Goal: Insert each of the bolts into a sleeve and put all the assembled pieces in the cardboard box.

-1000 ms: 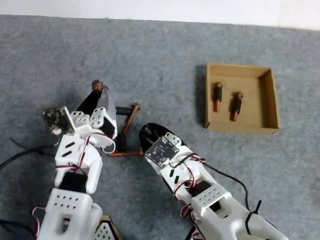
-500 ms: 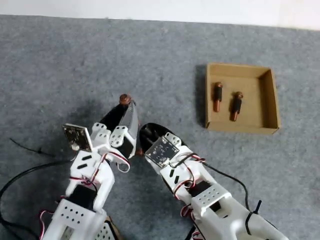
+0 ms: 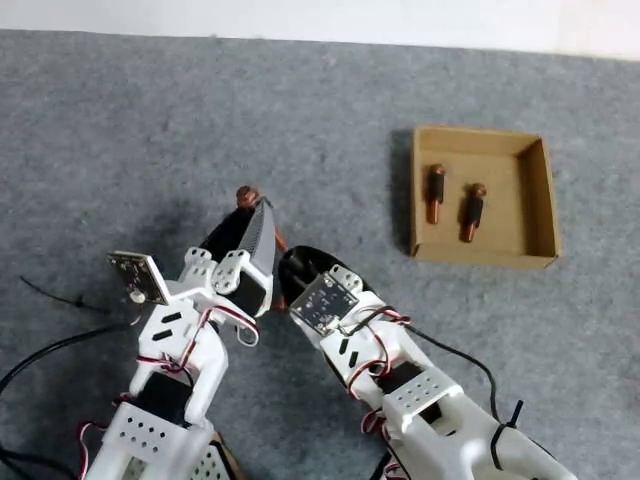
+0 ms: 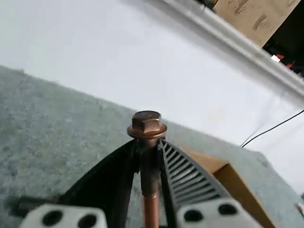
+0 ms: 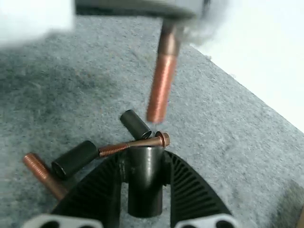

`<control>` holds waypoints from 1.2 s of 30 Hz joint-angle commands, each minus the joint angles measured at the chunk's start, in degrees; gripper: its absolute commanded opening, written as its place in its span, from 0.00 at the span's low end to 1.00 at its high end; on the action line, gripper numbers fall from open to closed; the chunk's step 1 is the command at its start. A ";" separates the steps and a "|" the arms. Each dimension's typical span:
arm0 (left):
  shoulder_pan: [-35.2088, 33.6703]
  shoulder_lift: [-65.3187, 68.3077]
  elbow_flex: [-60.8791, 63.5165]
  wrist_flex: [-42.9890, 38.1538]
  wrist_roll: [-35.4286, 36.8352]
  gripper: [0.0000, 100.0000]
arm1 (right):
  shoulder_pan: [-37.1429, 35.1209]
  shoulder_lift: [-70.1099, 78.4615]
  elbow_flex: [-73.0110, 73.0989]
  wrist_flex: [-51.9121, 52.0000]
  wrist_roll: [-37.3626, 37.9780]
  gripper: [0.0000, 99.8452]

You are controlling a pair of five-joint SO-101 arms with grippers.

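While your left fingers were clamped on a bolt just under its head, shank hanging down, your right fingers were closed round a sleeve held upright with its mouth up. From the right wrist view, the bolt's tip hung above and beyond that mouth rather than over it, and the shank leaned a little.

Had you lowered from there, I judge the tip would have missed the bore or caught the rim. That could have tipped the sleeve in its grip or pushed the bolt up through yours. A low pass might also have scattered the loose parts lying just past the sleeve.

Counted, there were three unassembled bolts: the held one, a second bolt lying on the table, and a third bolt beside it. There were three sleeves too: the held one, a second sleeve and a third sleeve, both lying on their sides. Two assembled pieces lay side by side in the cardboard box.
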 commanded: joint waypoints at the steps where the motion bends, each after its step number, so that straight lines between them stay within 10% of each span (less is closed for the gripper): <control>1: 0.48 -1.36 1.45 2.11 0.53 0.01 | -0.22 -1.98 -0.66 -1.54 0.35 0.00; 36: 0.75 -1.45 1.10 4.13 6.68 0.01 | -2.95 -8.40 7.16 -10.59 0.62 0.00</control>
